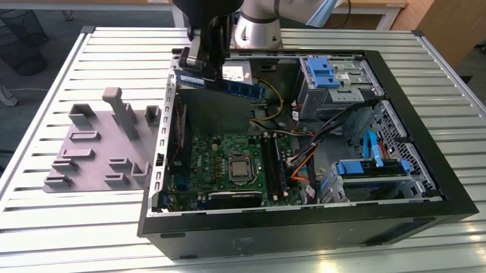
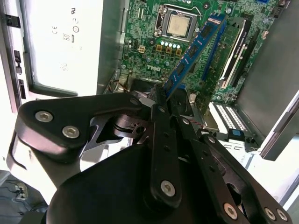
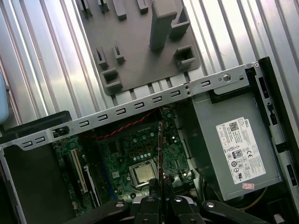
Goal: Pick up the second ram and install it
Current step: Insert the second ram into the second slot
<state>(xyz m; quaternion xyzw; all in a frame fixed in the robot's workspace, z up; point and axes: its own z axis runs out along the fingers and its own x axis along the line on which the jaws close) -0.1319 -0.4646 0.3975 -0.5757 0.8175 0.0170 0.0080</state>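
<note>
Currently I have the gripper (image 2: 164,95) pinching the second ram (image 2: 194,49) near its middle, edge-down above the open computer case (image 1: 425,187), presumably so it can meet the motherboard (image 1: 220,156) slots squarely. Case and grey holder tray (image 1: 83,153) sit on a slatted metal counter (image 1: 61,222).

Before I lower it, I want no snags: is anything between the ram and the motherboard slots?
Nothing visible does. The end effector holds the ram above the open case, with the motherboard exposed beneath it.
</note>
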